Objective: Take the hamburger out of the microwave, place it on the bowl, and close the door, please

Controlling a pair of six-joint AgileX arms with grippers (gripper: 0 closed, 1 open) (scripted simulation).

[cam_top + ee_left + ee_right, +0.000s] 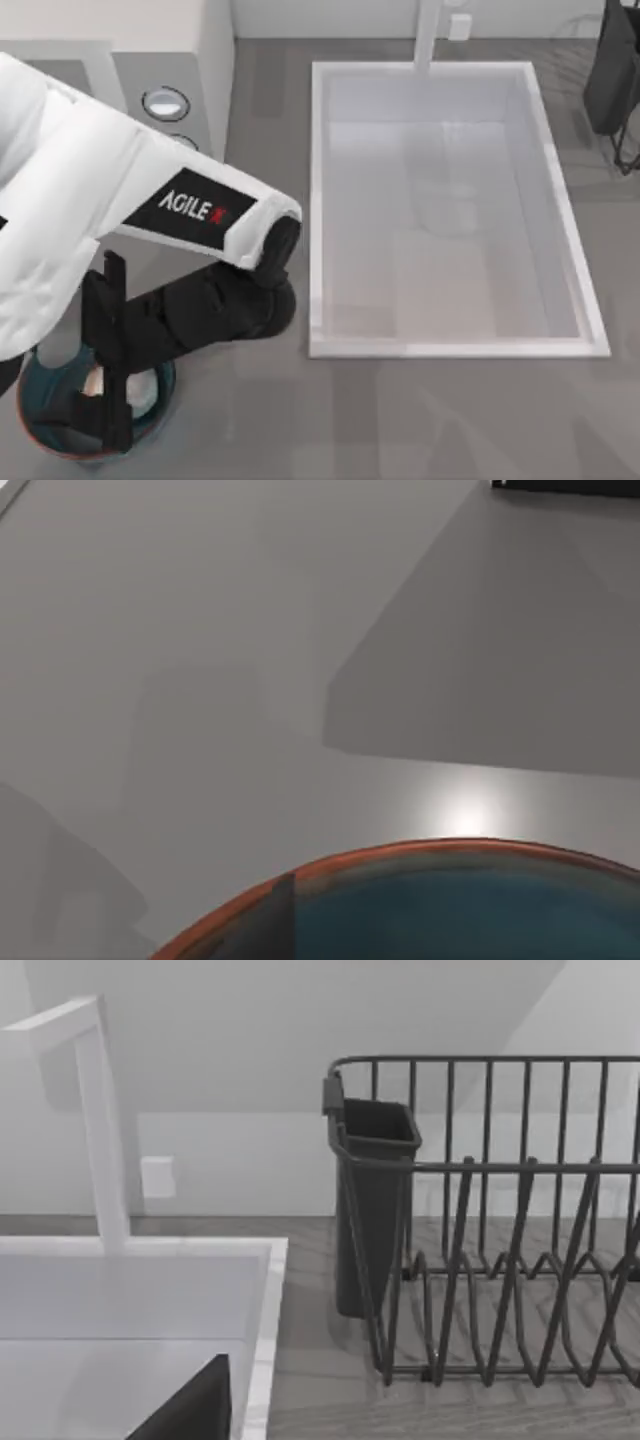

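Teal bowl [40, 420] sits at seven o'clock on the table, with my left gripper [105, 395] over it and the whitish hamburger [135, 390] apparently inside; I cannot tell whether the fingers have let go. Farther off at eleven o'clock, the microwave [170, 60] probably awaits its door closing.

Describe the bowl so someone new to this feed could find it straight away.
Start at the big white sink in the middle of the counter, then look toward the top view's lower left corner, under the left arm. There sits the bowl, round, dark teal inside, with a thin reddish-brown rim; the left gripper hangs over it. Nothing else nearby is round and coloured.
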